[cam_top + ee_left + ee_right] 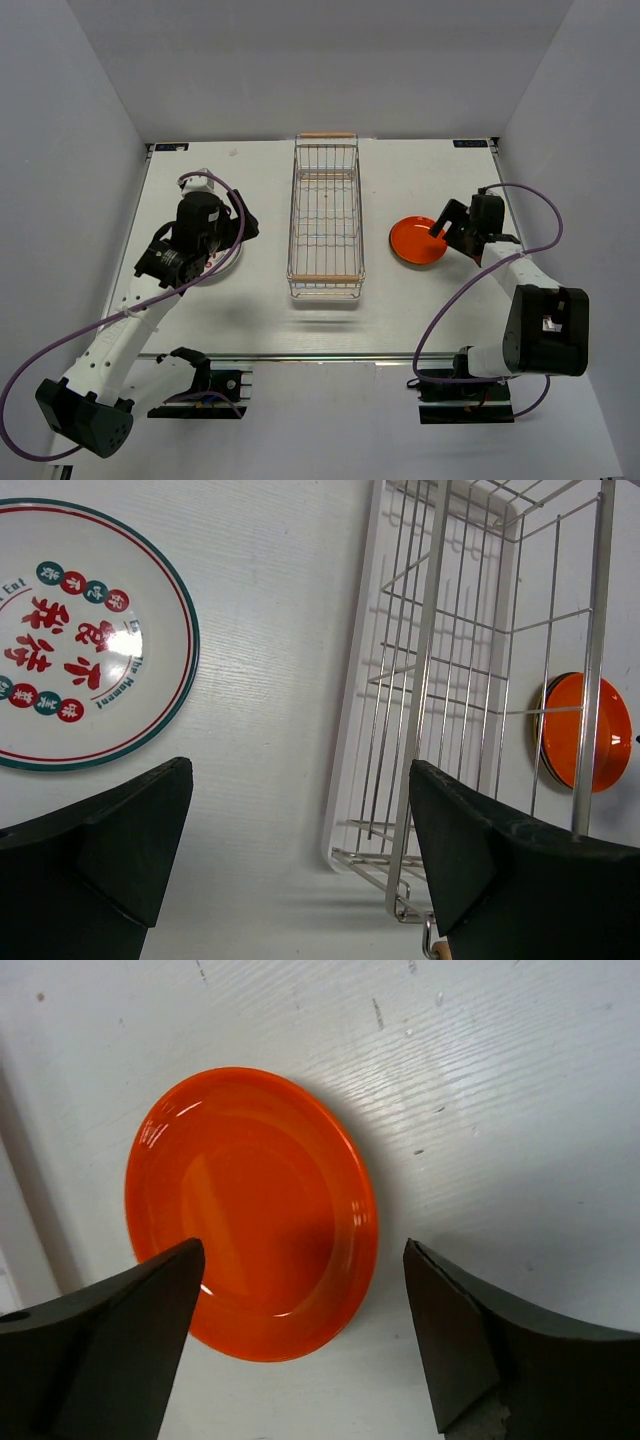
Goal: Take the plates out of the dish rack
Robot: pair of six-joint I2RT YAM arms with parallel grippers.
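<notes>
The dish rack [325, 215] stands lengthwise in the middle of the table and looks empty; its near corner shows in the left wrist view [430, 680]. A white plate with red marks and a green rim [80, 640] lies flat to the rack's left, mostly hidden under my left arm in the top view [226, 263]. My left gripper [238, 228] [300, 780] is open and empty above the table between that plate and the rack. An orange-red plate [418, 242] [250, 1210] lies flat to the rack's right. My right gripper [443, 224] [305, 1260] is open over its right edge. No other plates show separately.
The rack has wooden handles at its far end [327, 136] and near end [323, 279]. The table's near edge [320, 355] runs in front of the arm bases. Grey walls close in the left, right and back.
</notes>
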